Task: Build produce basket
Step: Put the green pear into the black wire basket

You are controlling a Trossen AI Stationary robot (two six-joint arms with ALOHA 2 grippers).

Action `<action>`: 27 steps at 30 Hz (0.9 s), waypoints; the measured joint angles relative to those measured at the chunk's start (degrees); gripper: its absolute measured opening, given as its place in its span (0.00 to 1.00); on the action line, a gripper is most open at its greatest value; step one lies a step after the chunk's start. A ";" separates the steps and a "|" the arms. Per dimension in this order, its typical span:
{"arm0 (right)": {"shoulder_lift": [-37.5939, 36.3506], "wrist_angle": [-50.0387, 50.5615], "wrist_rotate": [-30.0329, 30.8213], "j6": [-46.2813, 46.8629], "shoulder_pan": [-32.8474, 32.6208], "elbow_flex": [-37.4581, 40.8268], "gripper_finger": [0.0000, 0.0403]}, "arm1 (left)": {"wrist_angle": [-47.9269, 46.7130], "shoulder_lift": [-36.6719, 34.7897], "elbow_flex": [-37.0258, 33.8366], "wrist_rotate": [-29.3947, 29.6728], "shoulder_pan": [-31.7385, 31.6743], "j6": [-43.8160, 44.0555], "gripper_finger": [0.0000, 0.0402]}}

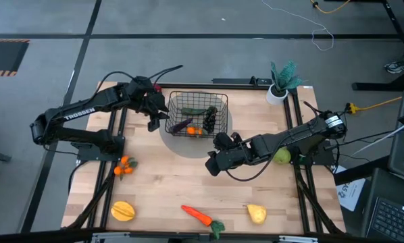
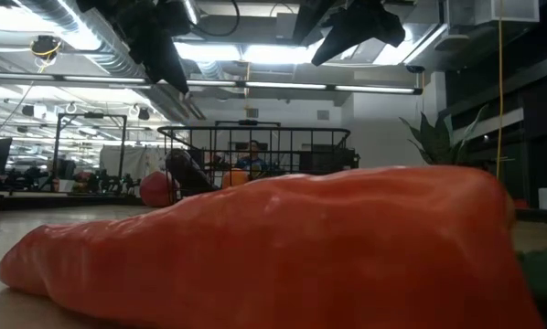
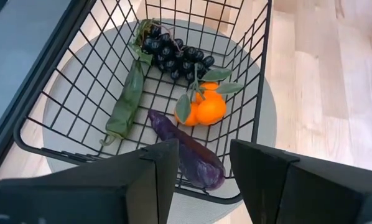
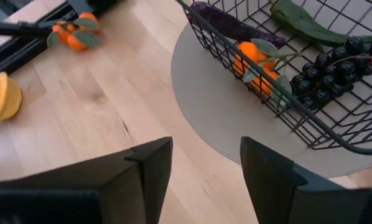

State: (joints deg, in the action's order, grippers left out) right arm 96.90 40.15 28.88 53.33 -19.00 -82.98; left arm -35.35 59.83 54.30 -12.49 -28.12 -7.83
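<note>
On the grey round mat sits the basket (image 1: pixel 197 113), holding eggplant (image 3: pixel 189 152), grapes (image 3: pixel 173 53), oranges (image 3: pixel 203 107), green cucumber (image 3: pixel 125 99). Left gripper (image 1: pixel 155 120) hovers at its rim, fingers apart, empty. Right gripper (image 1: pixel 214 164) nearby (also parted, empty). Carrot (image 1: pixel 197 215), pear (image 1: pixel 257 213) lie on the table (image 1: pixel 161 175).

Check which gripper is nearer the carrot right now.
Right. The right gripper hangs over mid-table, just up from the carrot; the left gripper is farther off, at the basket's left edge.
</note>
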 joint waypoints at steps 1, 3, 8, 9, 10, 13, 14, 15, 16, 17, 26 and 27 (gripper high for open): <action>0.00 0.00 0.00 0.40 0.00 0.00 0.44 | 0.00 0.00 0.00 0.02 0.00 -0.07 0.33; 0.00 -0.08 0.00 0.46 0.00 0.00 0.44 | 0.00 0.00 0.00 0.02 0.00 -0.05 0.33; 0.00 -0.08 0.00 0.43 0.00 0.00 0.44 | -0.08 -0.03 0.00 0.02 0.00 0.11 0.33; 0.00 -0.08 0.00 0.42 0.00 0.00 0.44 | -0.39 -0.41 -0.01 0.08 0.00 0.24 0.33; 0.00 -0.06 0.00 0.36 0.02 0.00 0.44 | -1.01 -0.85 -0.02 0.14 0.00 0.26 0.33; 0.00 -0.06 0.02 0.34 0.02 0.00 0.44 | -2.98 -1.29 0.00 1.42 0.04 0.26 0.33; 0.00 -0.06 0.02 0.34 0.00 0.00 0.44 | -3.92 -1.29 -0.02 2.08 0.05 0.30 0.33; 0.00 -0.06 0.02 0.30 0.02 0.00 0.44 | -4.31 -1.35 -0.02 2.61 0.04 0.50 0.33; 0.00 -0.06 0.02 0.20 0.02 0.00 0.44 | -4.22 -1.39 -0.02 3.20 0.04 0.78 0.33; 0.00 -0.04 0.02 0.19 0.00 0.00 0.44 | -4.25 -1.38 -0.02 3.87 0.04 1.15 0.33; 0.00 -0.03 0.17 0.36 0.02 0.00 0.44 | -4.09 -1.88 -0.02 5.90 0.00 1.81 0.33; 0.00 -0.03 0.15 0.36 0.02 0.00 0.44 | -4.12 -1.86 -0.02 5.91 0.00 1.82 0.33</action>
State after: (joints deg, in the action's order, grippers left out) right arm 96.90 40.12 29.04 53.69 -18.98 -82.98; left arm -39.48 57.98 54.28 -6.58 -28.12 -6.01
